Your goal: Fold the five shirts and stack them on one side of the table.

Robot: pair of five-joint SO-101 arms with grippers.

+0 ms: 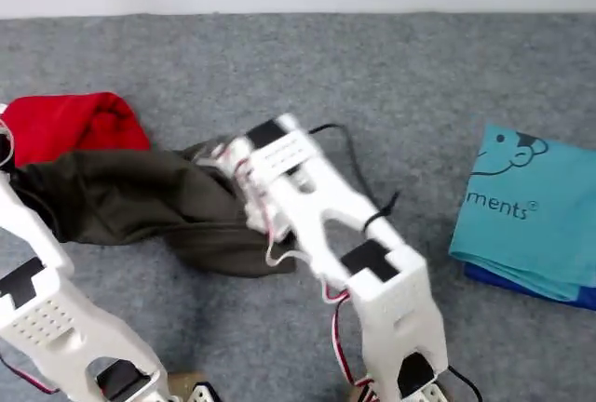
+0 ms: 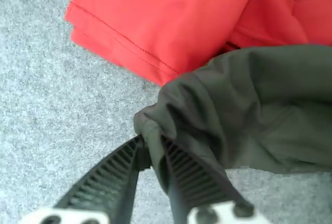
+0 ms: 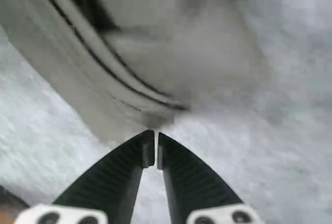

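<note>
A dark olive shirt (image 1: pixel 140 195) lies stretched across the left half of the grey table. My left gripper (image 2: pixel 151 149) is shut on a bunched corner of the olive shirt (image 2: pixel 249 110), next to a crumpled red shirt (image 2: pixel 171 16). My right gripper (image 1: pixel 226 155) is at the olive shirt's other end, where the cloth peaks up toward it. In the right wrist view the right gripper's (image 3: pixel 154 138) fingers are shut on the tip of a pale, blurred fold with dark seam lines. The red shirt (image 1: pixel 74 125) sits at the far left.
A folded teal shirt (image 1: pixel 526 211) lies at the right edge on top of a folded blue one (image 1: pixel 559 292). Bare grey table surface (image 1: pixel 400 86) spans the back and the gap between the arms and the folded stack.
</note>
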